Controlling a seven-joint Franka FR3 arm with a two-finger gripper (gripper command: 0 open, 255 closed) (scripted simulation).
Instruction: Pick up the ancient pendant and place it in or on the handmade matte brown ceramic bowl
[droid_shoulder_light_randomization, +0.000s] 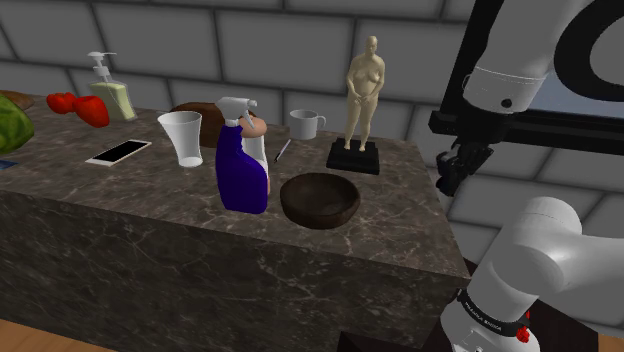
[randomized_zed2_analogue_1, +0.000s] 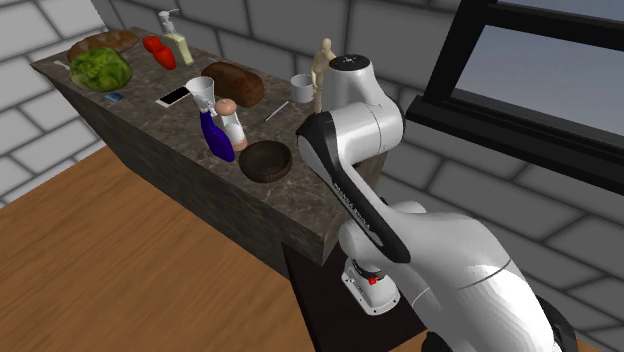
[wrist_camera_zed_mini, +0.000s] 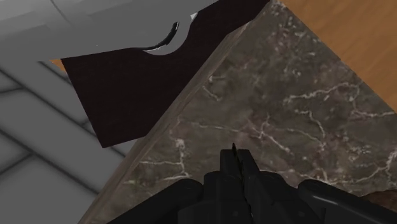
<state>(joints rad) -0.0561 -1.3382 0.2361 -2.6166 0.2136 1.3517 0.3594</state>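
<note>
You have the fingers (wrist_camera_zed_mini: 234, 164) clenched on nothing above the desk (wrist_camera_zed_mini: 286, 114) edge, because the tan figurine pendant (droid_shoulder_light_randomization: 363, 90) and brown bowl (droid_shoulder_light_randomization: 320, 200) lie well beyond them, untouched.

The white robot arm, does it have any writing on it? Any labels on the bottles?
Dark lettering along the arm: too small to read.
Blue spray bottle: no label shows.
Pump bottle: no text shows.
Nothing here can be read.

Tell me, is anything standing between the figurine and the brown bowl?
Nothing visible: the figurine stands just behind the bowl with bare counter between; the spray bottle is off to the shoulder view's left.
</note>
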